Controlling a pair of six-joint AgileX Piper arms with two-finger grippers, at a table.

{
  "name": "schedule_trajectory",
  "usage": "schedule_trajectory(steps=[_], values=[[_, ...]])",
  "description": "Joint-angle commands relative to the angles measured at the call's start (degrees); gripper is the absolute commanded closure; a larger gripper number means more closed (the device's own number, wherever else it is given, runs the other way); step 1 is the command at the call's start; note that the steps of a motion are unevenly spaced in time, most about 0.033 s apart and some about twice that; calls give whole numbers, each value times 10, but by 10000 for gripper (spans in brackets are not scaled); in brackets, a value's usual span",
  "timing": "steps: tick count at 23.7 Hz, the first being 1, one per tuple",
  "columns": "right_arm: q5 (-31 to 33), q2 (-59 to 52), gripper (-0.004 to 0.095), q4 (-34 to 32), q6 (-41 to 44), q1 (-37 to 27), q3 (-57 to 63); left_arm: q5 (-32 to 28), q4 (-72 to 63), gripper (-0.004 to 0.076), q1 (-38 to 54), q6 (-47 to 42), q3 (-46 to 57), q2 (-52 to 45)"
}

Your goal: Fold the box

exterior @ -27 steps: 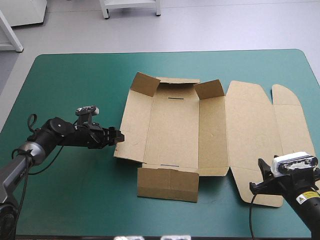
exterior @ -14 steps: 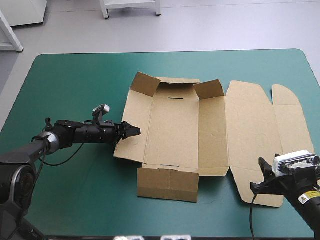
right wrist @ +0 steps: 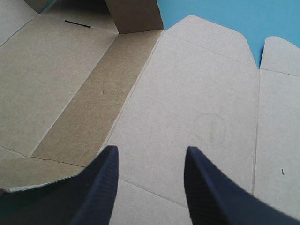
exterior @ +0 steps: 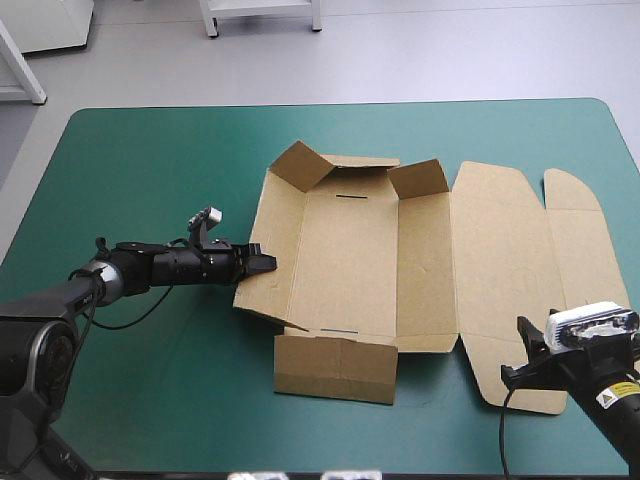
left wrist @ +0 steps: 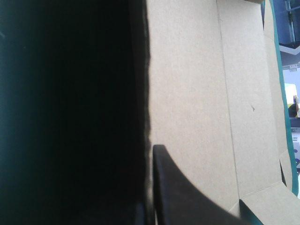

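The brown box point(exterior: 345, 260) lies open in the middle of the teal-green table, lid panel point(exterior: 500, 270) flat to the right. My left gripper point(exterior: 262, 263) is shut on the box's left wall point(exterior: 268, 225), which is tilted up off the cover. In the left wrist view one black finger point(left wrist: 173, 187) lies on the inner board point(left wrist: 197, 93); the wall's dark outer side hides the other. My right gripper point(exterior: 522, 368) sits at the lid's front edge. The right wrist view shows my right gripper point(right wrist: 150, 157) open above the lid point(right wrist: 187, 103), holding nothing.
Two corner flaps point(exterior: 300, 165) point(exterior: 418, 178) stand up at the box's back. The front flap point(exterior: 335, 368) lies folded outward toward the near table edge. A rounded tab point(exterior: 575, 190) reaches toward the right edge. Bare teal-green cover point(exterior: 150, 160) lies left of the box.
My left gripper reached in from the left and shut on the box's left wall. That wall and the back-left flap have lifted. The right arm has not moved.
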Motion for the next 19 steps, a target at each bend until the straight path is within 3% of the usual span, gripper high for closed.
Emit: schedule_trajectory(steps=[1,5,12,19], values=[[-35,6,494,3,-1,-5,-21,35,-16,732,1,31,-29,-22],[-35,6,494,3,-1,-5,-21,82,45,732,1,46,-84,-21],[-30,6,494,3,-1,-5,-21,107,292,732,1,-54,-277,-6],[-27,6,494,6,-1,-5,-21,261,471,732,-7,-31,-569,86]])
